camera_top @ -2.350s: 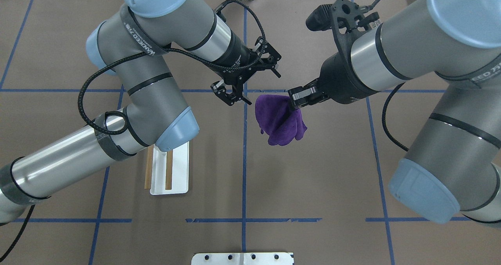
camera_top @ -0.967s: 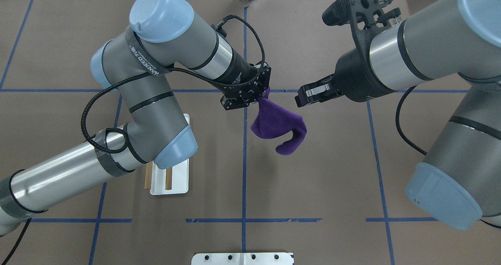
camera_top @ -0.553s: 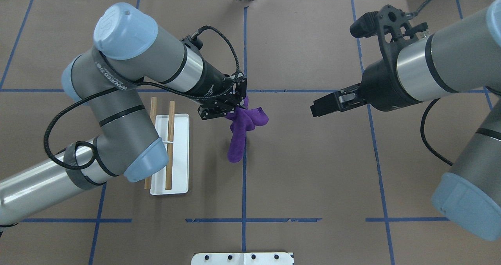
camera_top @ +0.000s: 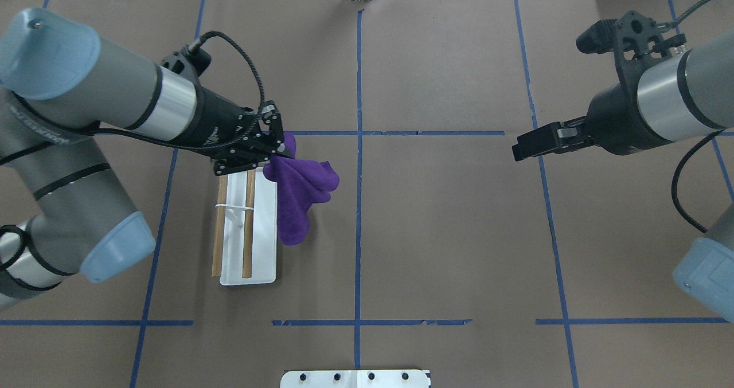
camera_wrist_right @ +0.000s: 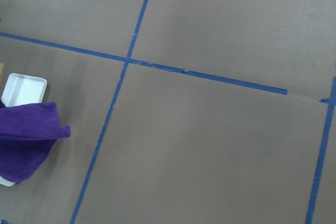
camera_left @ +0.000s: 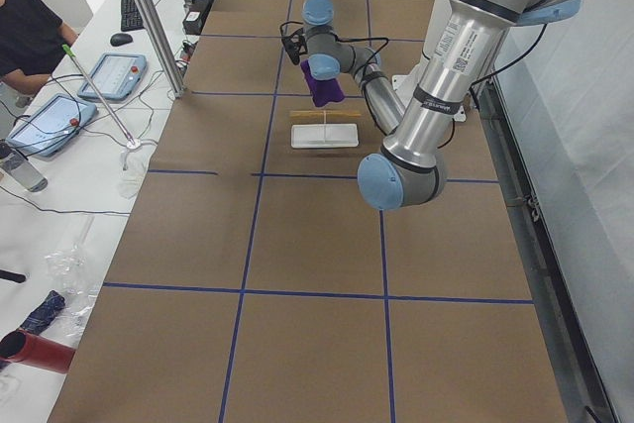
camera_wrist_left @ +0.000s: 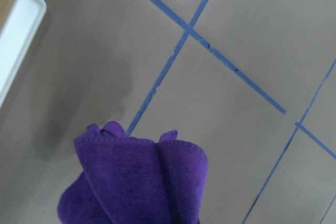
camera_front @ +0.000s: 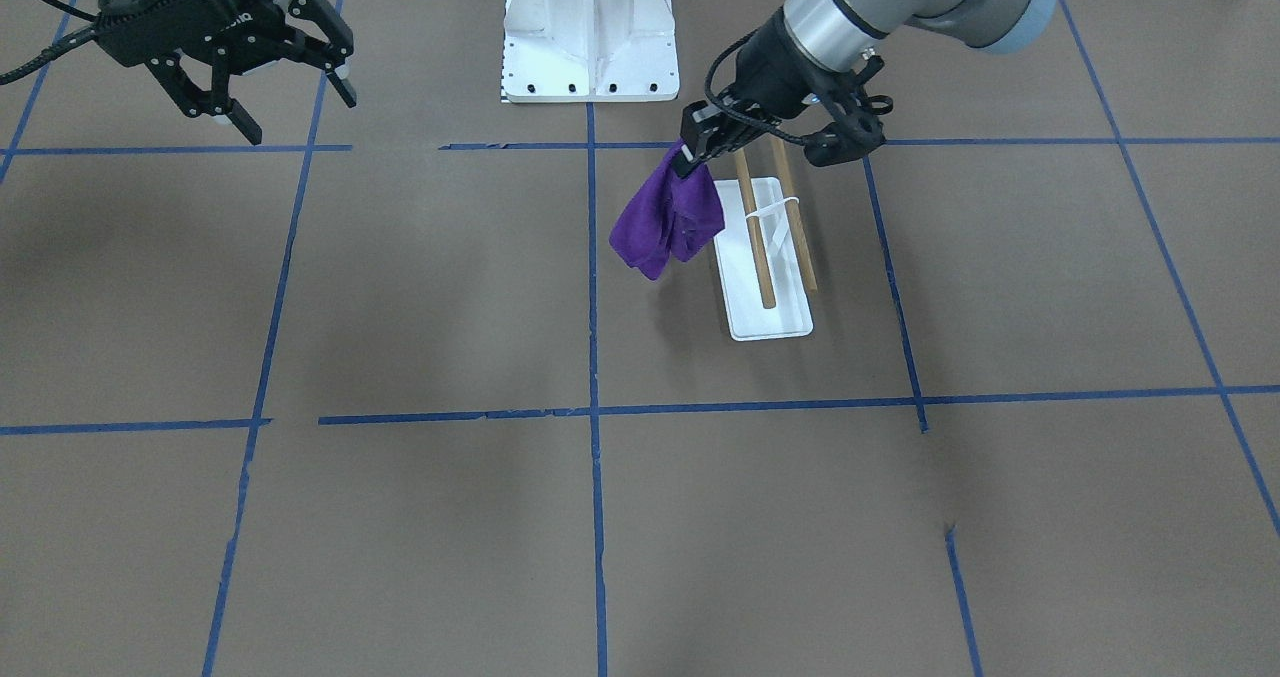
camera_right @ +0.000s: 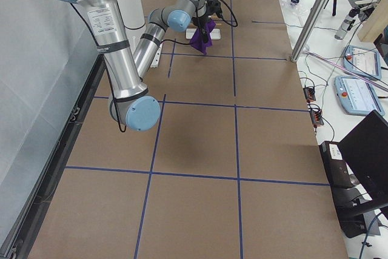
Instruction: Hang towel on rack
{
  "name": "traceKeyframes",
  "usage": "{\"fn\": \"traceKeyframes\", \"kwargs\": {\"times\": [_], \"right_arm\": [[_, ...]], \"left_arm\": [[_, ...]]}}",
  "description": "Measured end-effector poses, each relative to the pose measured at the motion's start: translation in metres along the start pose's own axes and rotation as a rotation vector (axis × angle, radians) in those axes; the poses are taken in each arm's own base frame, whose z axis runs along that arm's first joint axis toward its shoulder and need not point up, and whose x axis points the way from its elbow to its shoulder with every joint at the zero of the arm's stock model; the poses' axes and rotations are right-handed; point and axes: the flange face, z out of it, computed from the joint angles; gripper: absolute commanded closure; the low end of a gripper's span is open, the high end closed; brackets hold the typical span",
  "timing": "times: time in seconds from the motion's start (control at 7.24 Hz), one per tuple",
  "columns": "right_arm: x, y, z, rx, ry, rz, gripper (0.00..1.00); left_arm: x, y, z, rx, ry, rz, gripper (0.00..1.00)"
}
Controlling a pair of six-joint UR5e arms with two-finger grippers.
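The purple towel (camera_top: 299, 196) hangs bunched from my left gripper (camera_top: 270, 150), which is shut on its top corner. It hangs just beside the rack (camera_top: 261, 262), over the right edge of the white base, clear of the two wooden dowels (camera_top: 249, 227). In the front view the left gripper (camera_front: 690, 157) holds the towel (camera_front: 668, 219) to the left of the rack (camera_front: 775, 317). The left wrist view shows the towel (camera_wrist_left: 136, 182) and a corner of the rack base (camera_wrist_left: 16, 35). My right gripper (camera_top: 519, 147) is open and empty, far off to the right, which is far left in the front view (camera_front: 298, 115).
A large white bolted pedestal (camera_front: 590, 32) stands at the robot's base. Blue tape lines (camera_top: 358, 233) cross the brown table cover. Operators' gear lies on a side table (camera_left: 59, 116) beyond the table's edge.
The towel passed from my right gripper to my left. The left gripper then carried it leftward to the rack. The right arm drew back to the right, open.
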Motion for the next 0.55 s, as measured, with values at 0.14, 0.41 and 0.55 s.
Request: {"fn": "traceKeyframes", "kwargs": {"times": [0.14,0.41,0.55], "right_arm": [[0.008,0.0,-0.002,0.003,0.009,0.012,0.0],[0.013,-0.002,-0.005,0.009,0.015,0.021,0.0],[0.014,-0.003,-0.008,0.015,0.015,0.023,0.0]], "left_arm": [[-0.031,-0.022,-0.014,0.039,-0.028,0.018,1.0],[-0.093,-0.058,-0.035,0.095,-0.097,0.087,1.0],[-0.115,-0.067,-0.038,0.102,-0.118,0.115,1.0]]}}
